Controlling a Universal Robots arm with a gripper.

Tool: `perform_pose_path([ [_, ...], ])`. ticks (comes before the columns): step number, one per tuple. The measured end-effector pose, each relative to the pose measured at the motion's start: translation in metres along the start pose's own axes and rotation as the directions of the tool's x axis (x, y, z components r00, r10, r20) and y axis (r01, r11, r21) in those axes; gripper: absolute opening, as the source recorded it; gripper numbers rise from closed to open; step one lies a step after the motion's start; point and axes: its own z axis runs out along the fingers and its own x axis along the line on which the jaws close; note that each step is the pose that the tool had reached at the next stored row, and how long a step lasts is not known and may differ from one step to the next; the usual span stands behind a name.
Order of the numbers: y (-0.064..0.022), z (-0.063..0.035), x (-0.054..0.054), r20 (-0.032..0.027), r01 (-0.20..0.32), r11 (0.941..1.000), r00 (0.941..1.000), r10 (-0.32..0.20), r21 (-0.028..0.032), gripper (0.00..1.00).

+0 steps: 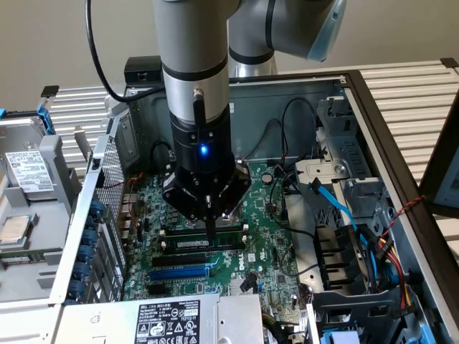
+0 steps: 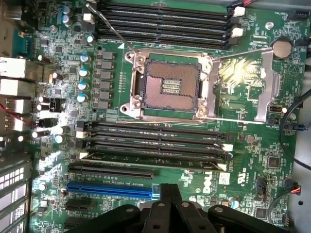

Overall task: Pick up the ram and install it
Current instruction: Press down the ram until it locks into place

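Note:
The ram (image 1: 203, 244) is a thin green stick with a white label. It stands on edge in a black memory slot of the motherboard (image 1: 269, 244), below the CPU socket (image 2: 170, 86). In the wrist view the ram (image 2: 155, 159) lies in the slot nearest the long black expansion slot. My gripper (image 1: 213, 235) points straight down over the middle of the stick. Its fingers (image 2: 167, 194) are shut together with nothing between them. The fingertips are at or just above the ram's top edge; I cannot tell whether they touch it.
The open PC case's walls (image 1: 358, 93) rise around the board. Blue and black cables (image 1: 337, 208) and a drive cage (image 1: 344, 265) crowd the exterior view's right. A blue slot (image 2: 112, 190) lies beside the gripper. The power supply label (image 1: 172, 321) is in front.

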Motion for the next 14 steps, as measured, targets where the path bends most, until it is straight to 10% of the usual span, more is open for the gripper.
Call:
perform_pose_path([
  [14,0.0,0.001,0.0,-0.0049,-0.174,0.9848,0.9848,0.174,0.0042,0.11],
])
